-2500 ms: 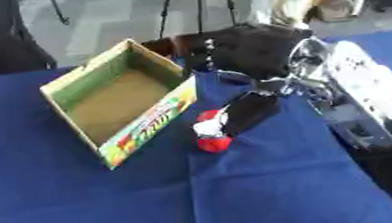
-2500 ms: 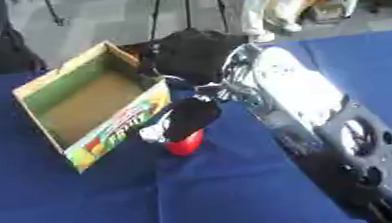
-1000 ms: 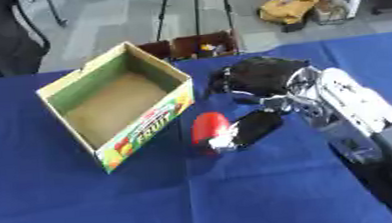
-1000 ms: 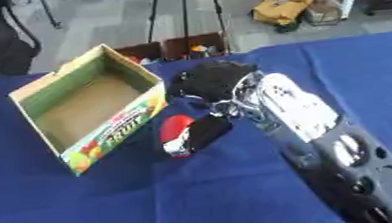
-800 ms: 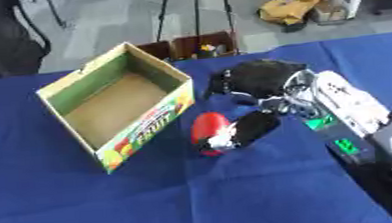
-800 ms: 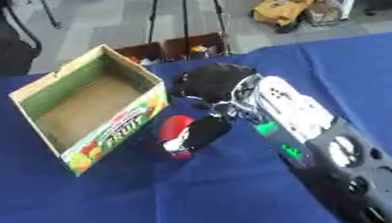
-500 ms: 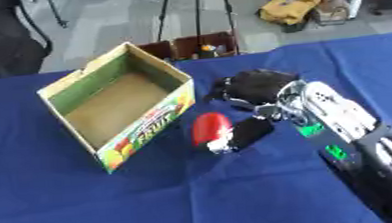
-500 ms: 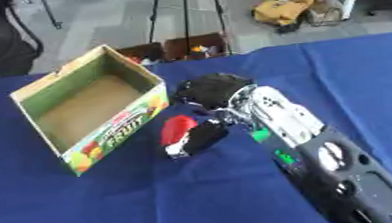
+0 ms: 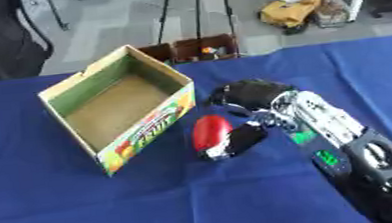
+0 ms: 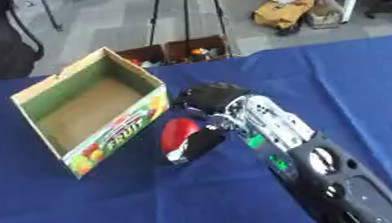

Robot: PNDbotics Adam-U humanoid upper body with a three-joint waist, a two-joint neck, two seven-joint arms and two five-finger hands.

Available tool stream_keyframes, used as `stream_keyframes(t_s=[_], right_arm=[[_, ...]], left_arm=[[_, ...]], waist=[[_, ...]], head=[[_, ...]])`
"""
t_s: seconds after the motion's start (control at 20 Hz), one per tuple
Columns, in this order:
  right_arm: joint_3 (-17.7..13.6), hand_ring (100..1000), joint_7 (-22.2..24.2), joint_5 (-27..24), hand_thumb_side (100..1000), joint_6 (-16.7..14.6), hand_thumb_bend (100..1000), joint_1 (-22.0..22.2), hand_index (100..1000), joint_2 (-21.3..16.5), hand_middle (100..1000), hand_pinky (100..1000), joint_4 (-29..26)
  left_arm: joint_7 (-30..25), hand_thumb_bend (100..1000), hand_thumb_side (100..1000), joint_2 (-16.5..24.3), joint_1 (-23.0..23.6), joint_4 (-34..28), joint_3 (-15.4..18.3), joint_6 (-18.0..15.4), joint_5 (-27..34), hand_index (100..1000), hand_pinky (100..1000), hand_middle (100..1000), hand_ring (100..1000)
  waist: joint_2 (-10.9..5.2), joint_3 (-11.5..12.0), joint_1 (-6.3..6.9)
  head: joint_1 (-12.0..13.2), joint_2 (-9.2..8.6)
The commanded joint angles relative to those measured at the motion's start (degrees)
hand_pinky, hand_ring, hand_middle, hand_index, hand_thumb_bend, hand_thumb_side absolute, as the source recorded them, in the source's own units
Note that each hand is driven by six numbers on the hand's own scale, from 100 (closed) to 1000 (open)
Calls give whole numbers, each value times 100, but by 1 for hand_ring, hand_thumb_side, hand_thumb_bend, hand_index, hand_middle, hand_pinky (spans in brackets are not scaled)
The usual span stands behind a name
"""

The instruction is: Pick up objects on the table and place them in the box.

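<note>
I note my right hand open beside the red object on the blue table, just beside the box.

Glossy red object, matt cardboard box (printed outer face), blue cloth table cover, shiny black-and-silver robot hand.
</note>
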Motion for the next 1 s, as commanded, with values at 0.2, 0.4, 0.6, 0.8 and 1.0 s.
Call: stream_keyframes(t_s=[0.2, 0.4, 0.6, 0.8, 1.0], right_arm=[[-130, 706, -131, -274, 753, 228, 655, -74, 941, 72, 832, 632, 141], [-166, 699, -219, -367, 684, 362, 656, -79, 937, 122, 828, 627, 258], [-219, 676, -240, -499, 619, 469, 658, -86, 941, 186, 817, 611, 388], [-298, 640, -218, -797, 527, 602, 662, -64, 946, 284, 803, 582, 450], [-319, 643, -302, -986, 496, 760, 659, -81, 941, 290, 802, 582, 501]], left_arm=[[-5, 100, 1000, 74, -66, -85, 26, 21, 18, 888, 716, 851, 853], [0, 100, 1000, 70, -63, -85, 26, 23, 19, 887, 716, 851, 853], [4, 100, 1000, 63, -60, -85, 26, 25, 21, 887, 716, 851, 853], [8, 100, 1000, 54, -59, -85, 28, 32, 21, 886, 717, 851, 853], [2, 100, 1000, 48, -59, -85, 19, 38, 26, 885, 717, 850, 852]], waist=[[-96, 8, -71], [-84, 13, -68], [-71, 13, -72], [-54, 18, -69], [-46, 17, -74]], head=[[8, -72], [16, -60], [22, -59], [29, -58], [33, -52]])
